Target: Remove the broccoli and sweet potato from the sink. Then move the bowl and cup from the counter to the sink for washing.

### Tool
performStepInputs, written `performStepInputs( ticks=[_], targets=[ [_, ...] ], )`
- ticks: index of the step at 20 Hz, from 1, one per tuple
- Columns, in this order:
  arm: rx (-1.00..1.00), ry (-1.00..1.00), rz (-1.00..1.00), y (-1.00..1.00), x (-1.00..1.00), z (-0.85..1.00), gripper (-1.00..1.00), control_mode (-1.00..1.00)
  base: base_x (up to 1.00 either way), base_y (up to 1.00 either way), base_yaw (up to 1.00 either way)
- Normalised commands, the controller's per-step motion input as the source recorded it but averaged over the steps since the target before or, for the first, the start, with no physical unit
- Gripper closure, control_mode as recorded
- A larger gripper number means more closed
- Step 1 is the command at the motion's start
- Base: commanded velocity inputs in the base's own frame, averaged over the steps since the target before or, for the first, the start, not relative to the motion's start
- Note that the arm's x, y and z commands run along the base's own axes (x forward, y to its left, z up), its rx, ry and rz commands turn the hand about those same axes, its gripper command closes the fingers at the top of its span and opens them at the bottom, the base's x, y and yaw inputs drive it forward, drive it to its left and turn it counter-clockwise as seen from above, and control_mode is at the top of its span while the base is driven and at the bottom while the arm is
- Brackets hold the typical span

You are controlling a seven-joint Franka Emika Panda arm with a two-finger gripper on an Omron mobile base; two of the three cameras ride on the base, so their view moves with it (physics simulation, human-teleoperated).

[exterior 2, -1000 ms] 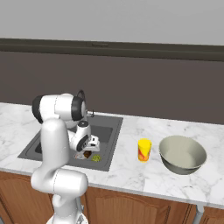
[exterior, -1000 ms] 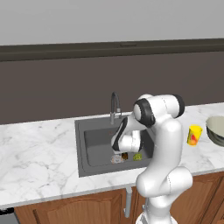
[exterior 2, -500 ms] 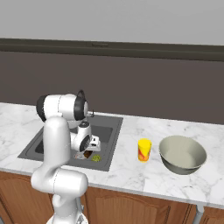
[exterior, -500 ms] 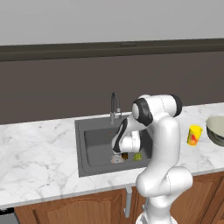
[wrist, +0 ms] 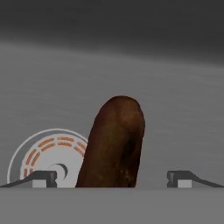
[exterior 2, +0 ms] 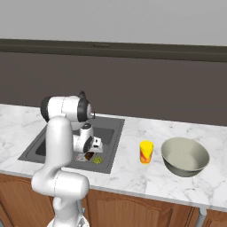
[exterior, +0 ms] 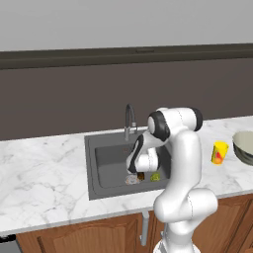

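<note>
Two tips wide apart | pincer (wrist: 111, 178) astride sweet potato (wrist: 113, 144) | sink (exterior: 106, 160) scene unchanged

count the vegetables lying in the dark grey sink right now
2: the dark brown oval sweet potato between the open gripper's fingertips beside the round metal drain, and the yellow-green broccoli just beyond it.

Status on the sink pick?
Gripper open, down in the sink. Sweet potato between the fingertips, not gripped. Broccoli beside it; drain just to its left. Cup and bowl on the counter.
</note>
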Motion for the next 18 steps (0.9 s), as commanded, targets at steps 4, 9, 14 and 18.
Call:
performStepInputs(
  ticks=[4, 9, 14, 18],
  targets=[
    [-0.01, 0.00, 0.00, 0.00, 0.10, -0.13, -1.00, -1.00, 0.00, 0.00, 0.00],
    [-0.01, 0.00, 0.00, 0.00, 0.10, -0.14, -1.00, -1.00, 0.00, 0.00, 0.00],
    [0.00, 0.00, 0.00, 0.01, 0.09, -0.13, -1.00, -1.00, 0.00, 0.00, 0.00],
    [0.00, 0.00, 0.00, 0.02, 0.07, -0.12, 1.00, -1.00, 0.00, 0.00, 0.00]
  ],
)
